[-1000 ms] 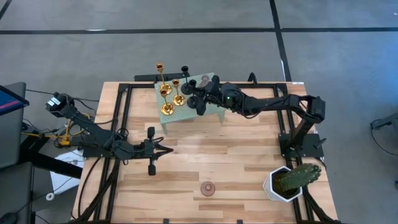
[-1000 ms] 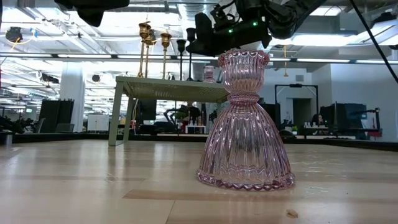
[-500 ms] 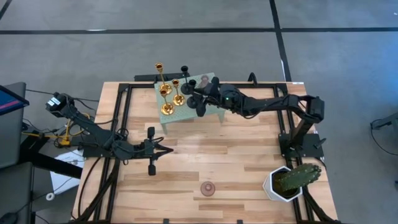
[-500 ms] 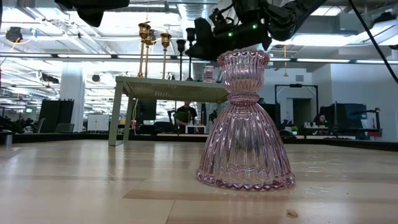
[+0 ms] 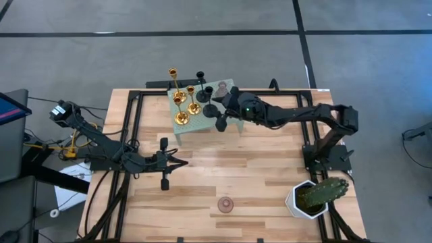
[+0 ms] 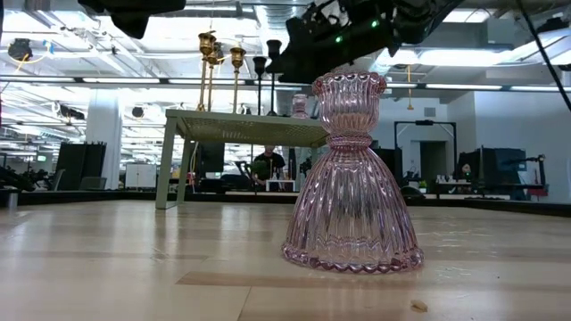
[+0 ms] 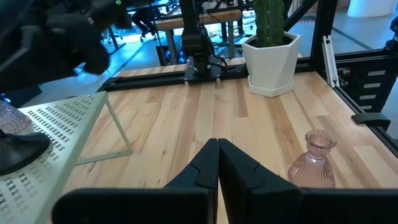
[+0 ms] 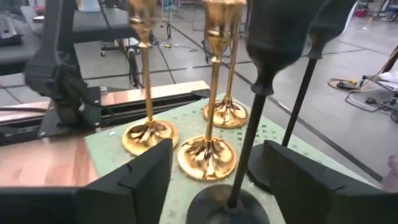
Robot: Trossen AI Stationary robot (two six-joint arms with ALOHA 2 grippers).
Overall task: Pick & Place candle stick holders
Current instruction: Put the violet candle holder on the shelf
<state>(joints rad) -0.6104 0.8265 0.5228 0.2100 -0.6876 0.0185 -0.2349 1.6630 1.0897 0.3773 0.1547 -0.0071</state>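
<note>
On a pale green perforated stand (image 5: 196,125) at the far middle of the table stand three gold candle stick holders (image 5: 182,101) (image 8: 208,149), black ones and a pinkish glass one (image 5: 221,88). My right gripper (image 5: 216,113) (image 8: 224,180) is open at the stand's right side. Its fingers are on either side of a tall black holder's stem (image 8: 249,149) without touching it, and that holder's round base rests on the stand. Another pink glass holder (image 5: 225,204) (image 6: 352,178) stands upright on the wooden table near the front edge. My left gripper (image 5: 181,162) (image 7: 217,149) is shut and high over the table's left middle.
A green cactus in a white pot (image 5: 316,196) (image 7: 270,43) stands at the near right corner. Black frame rails (image 5: 135,121) run along the table's sides and back. Bare wood lies between the stand and the front edge.
My right gripper has opened and let go of the tall black holder, which now stands by itself on the stand. The gripper has drawn back a little toward the table's right. My left arm has kept still.
</note>
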